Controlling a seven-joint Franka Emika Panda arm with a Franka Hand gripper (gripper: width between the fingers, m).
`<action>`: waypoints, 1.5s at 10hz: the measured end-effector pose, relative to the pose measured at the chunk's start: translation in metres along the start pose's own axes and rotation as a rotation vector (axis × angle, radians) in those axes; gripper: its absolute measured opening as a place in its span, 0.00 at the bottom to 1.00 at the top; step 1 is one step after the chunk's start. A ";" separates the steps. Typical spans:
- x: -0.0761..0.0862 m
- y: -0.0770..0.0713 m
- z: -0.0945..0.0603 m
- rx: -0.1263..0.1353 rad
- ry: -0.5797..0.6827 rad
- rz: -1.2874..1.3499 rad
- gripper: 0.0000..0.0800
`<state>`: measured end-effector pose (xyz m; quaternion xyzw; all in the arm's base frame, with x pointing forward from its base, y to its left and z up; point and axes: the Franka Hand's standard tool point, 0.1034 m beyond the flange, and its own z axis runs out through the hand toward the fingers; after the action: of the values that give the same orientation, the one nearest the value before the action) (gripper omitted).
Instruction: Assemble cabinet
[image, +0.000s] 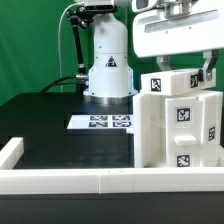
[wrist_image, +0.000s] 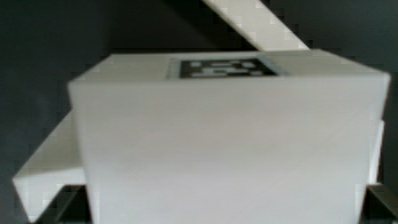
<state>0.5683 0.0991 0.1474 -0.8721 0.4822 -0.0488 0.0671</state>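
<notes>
Green backdrop behind everything, black table underneath, with a low white border wall running along the front edge and up the exterior view's left side. The gripper comes down from the white wrist housing at roughly 1 o'clock in the exterior view, and one dark finger shows in front of a white block above the cabinet. The fingers are spread fairly wide and they've got hold of that white block. The wrist view bears this out: it's almost filled by the white block with a square marker tag on its top face, plus dark finger bits peeking out in the lower corners. The cabinet itself sits at about 4 o'clock in the exterior view, right up against the border wall, tags on its front and side faces. Out past it, the marker board lies flat near the middle of the table, just in front of the arm's white base.
</notes>
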 end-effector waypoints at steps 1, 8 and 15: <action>-0.004 -0.002 0.000 0.004 -0.008 0.098 0.70; -0.014 -0.006 0.001 0.022 -0.061 0.498 0.70; -0.015 -0.010 -0.006 0.036 -0.077 0.573 0.98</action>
<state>0.5679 0.1170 0.1549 -0.7004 0.7049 -0.0031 0.1120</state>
